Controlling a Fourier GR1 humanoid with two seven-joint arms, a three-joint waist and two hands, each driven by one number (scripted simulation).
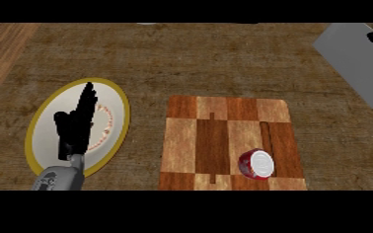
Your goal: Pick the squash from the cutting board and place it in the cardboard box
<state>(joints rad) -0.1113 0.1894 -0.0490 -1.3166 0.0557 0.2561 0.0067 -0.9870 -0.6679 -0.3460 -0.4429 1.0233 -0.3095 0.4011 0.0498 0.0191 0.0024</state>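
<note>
A wooden cutting board [211, 138] of light and dark blocks lies on the counter right of centre. Near its lower right corner sits a small round red thing with a white top [256, 164], like a can. No squash and no cardboard box show. My left hand [76, 123] is open at the left, fingers straight and pointing away from me, hovering over a plate and well clear of the board. My right hand is out of the picture.
A white plate with a gold rim [120, 103] lies at the left under my left hand. A grey slab [350, 49] juts in at the top right corner. Brown counter top [189, 59] stretches beyond the board.
</note>
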